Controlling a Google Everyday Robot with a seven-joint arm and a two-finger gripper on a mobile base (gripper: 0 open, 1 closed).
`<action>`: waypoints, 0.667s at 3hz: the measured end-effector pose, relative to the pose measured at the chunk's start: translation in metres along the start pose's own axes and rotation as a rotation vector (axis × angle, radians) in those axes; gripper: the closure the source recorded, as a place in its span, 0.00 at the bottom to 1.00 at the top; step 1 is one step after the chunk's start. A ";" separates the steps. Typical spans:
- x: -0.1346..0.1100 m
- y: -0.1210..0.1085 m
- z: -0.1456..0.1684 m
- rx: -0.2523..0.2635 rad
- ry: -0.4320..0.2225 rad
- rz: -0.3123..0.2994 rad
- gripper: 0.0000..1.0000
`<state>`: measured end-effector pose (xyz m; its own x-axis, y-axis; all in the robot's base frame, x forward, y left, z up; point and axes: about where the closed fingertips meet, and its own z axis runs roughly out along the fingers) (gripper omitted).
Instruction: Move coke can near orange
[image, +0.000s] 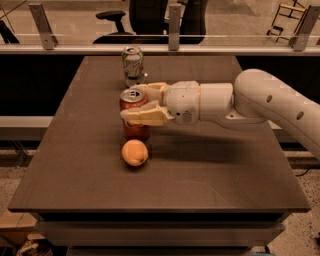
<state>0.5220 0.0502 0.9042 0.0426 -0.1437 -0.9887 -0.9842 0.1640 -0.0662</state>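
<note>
The red coke can (133, 128) stands upright on the dark table (210, 170), left of the middle. The orange (134, 152) lies just in front of the can, a small gap apart. My gripper (137, 103) reaches in from the right at the end of the white arm (260, 102). Its cream fingers (145, 116) sit on either side of the can's upper part, one in front and one behind. The can rests on the table.
A white-and-green can (132, 66) stands upright behind the coke can, near the table's far edge. A metal rail (160, 49) with posts runs behind the table. Office chairs (150, 20) stand beyond it.
</note>
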 end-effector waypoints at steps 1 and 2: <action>-0.001 0.001 0.002 -0.004 0.000 -0.001 0.00; -0.001 0.001 0.002 -0.004 0.000 -0.002 0.00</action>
